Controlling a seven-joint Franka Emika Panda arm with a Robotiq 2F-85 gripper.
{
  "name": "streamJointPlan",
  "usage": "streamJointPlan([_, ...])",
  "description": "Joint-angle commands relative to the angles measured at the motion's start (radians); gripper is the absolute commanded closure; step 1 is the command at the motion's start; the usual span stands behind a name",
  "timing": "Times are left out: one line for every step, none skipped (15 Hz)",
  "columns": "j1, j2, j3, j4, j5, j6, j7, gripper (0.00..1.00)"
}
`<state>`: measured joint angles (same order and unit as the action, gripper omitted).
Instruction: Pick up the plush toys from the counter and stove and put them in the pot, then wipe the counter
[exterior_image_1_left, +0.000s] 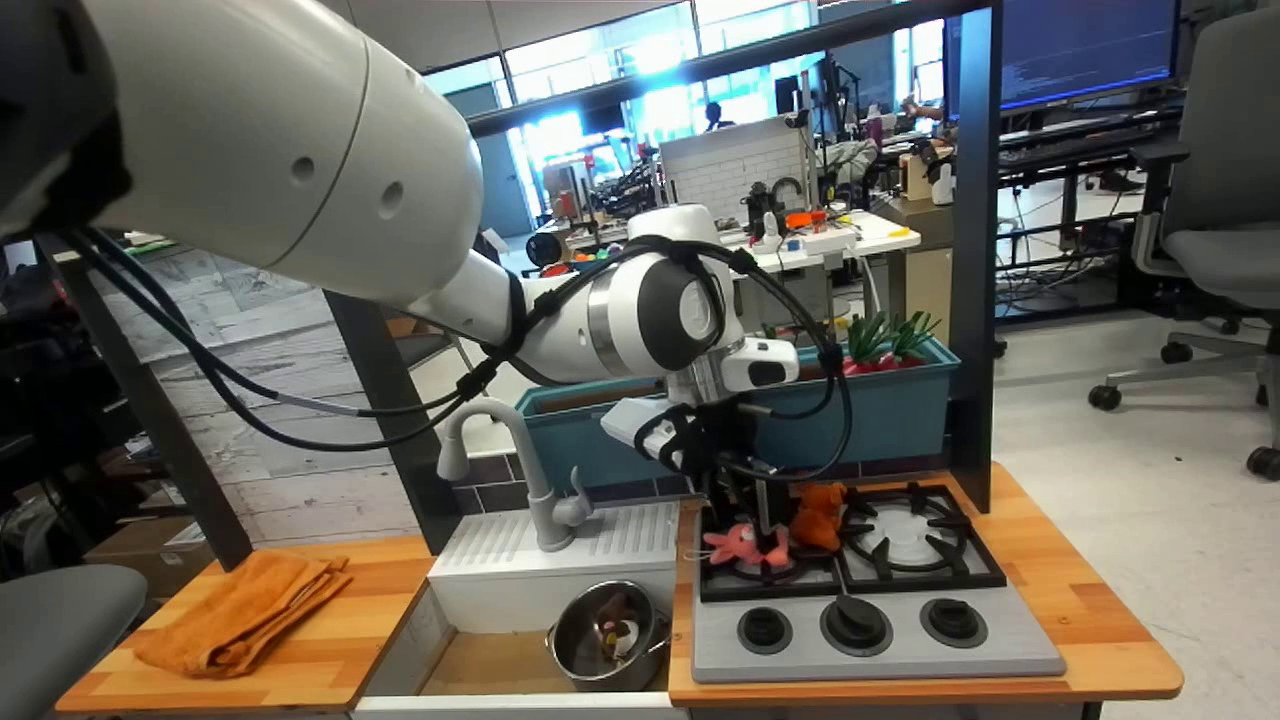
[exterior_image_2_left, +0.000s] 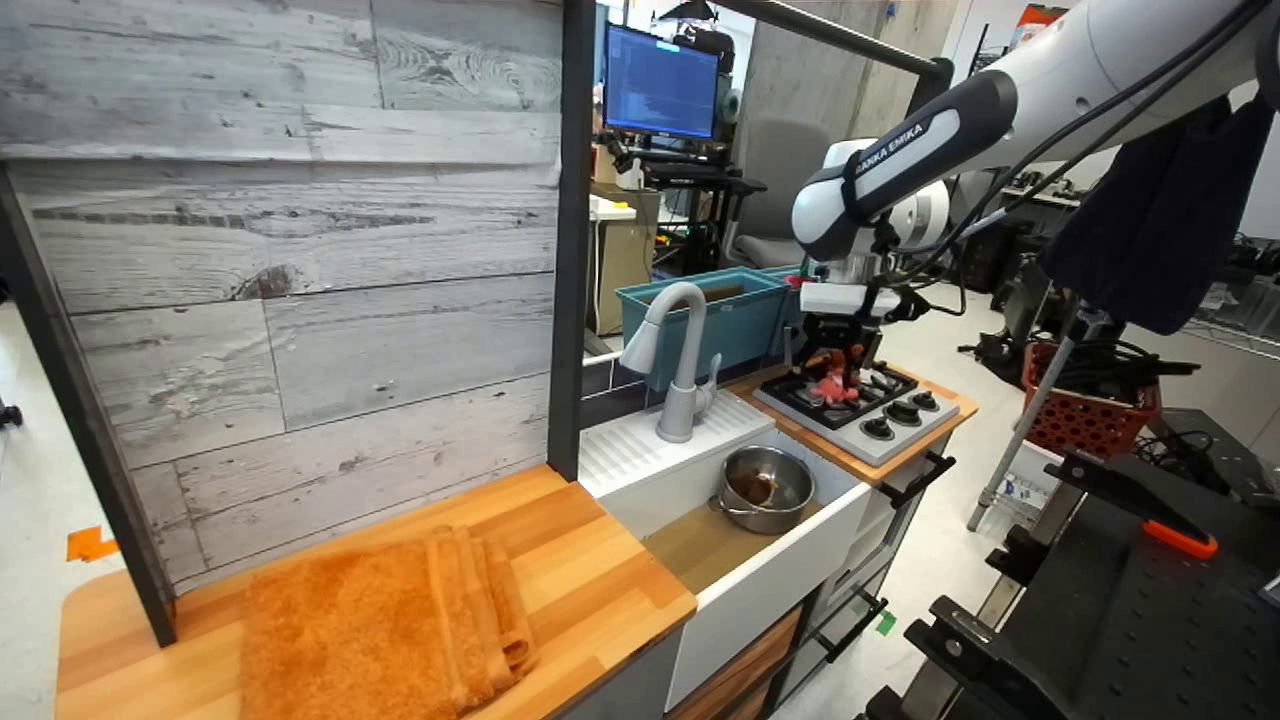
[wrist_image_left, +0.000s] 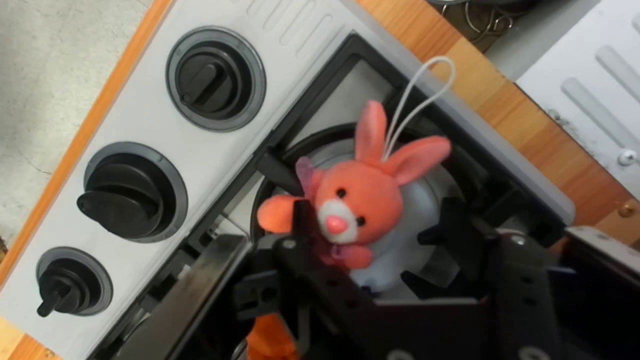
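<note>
A pink plush bunny (wrist_image_left: 365, 200) with a white string loop lies on a burner of the stove (exterior_image_1_left: 880, 665). Around it, my gripper (wrist_image_left: 377, 225) is lowered and open; one finger (wrist_image_left: 300, 215) overlaps the bunny's arm in the wrist view, while a gap separates its head from the opposite finger (wrist_image_left: 460, 225). An orange plush toy (exterior_image_1_left: 817, 517) sits close by on the stove, mostly behind my gripper in the wrist view. The steel pot (exterior_image_2_left: 765, 520) holds brownish toys (exterior_image_1_left: 615, 635), partly hidden by its wall. Wooden counter (exterior_image_1_left: 1110, 650) surrounds the stove and continues left of the sink.
The pot stands in the white sink (exterior_image_2_left: 780, 590), beside the stove. A grey faucet (exterior_image_1_left: 540, 480) rises behind the sink. Teal planters (exterior_image_1_left: 860, 425) line the back. A folded orange cloth (exterior_image_2_left: 370, 620) lies on the left counter section. Dark posts (exterior_image_1_left: 975, 250) frame the kitchen.
</note>
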<state>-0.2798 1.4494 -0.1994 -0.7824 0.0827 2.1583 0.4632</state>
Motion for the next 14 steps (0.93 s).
streamJointPlan([-0.025,0.053,0.026,0.105,0.015,-0.046,-0.01,0.66])
streamJointPlan([-0.02,0.034,0.03,0.079,0.019,-0.032,-0.022,0.73])
streamJointPlan([-0.018,0.015,0.044,0.06,0.023,-0.029,-0.046,0.81])
streamJointPlan([-0.015,0.0,0.056,0.043,0.024,-0.019,-0.067,0.88])
streamJointPlan([-0.009,-0.026,0.078,0.013,0.024,-0.002,-0.108,0.97])
streamJointPlan([-0.005,-0.05,0.104,-0.015,0.025,0.012,-0.158,0.99])
streamJointPlan([0.002,-0.076,0.121,-0.045,0.02,0.023,-0.202,1.0])
streamJointPlan([0.01,-0.103,0.138,-0.075,0.016,0.027,-0.242,0.97])
streamJointPlan([0.016,-0.13,0.161,-0.105,0.015,0.021,-0.285,1.0])
streamJointPlan([0.025,-0.148,0.179,-0.13,0.01,0.011,-0.323,0.97])
streamJointPlan([0.033,-0.163,0.195,-0.157,0.007,-0.001,-0.361,0.97])
streamJointPlan([0.04,-0.177,0.212,-0.186,0.006,-0.013,-0.398,0.97])
streamJointPlan([0.049,-0.184,0.226,-0.214,0.004,-0.022,-0.429,0.97])
streamJointPlan([0.056,-0.19,0.241,-0.239,0.0,-0.027,-0.461,0.97])
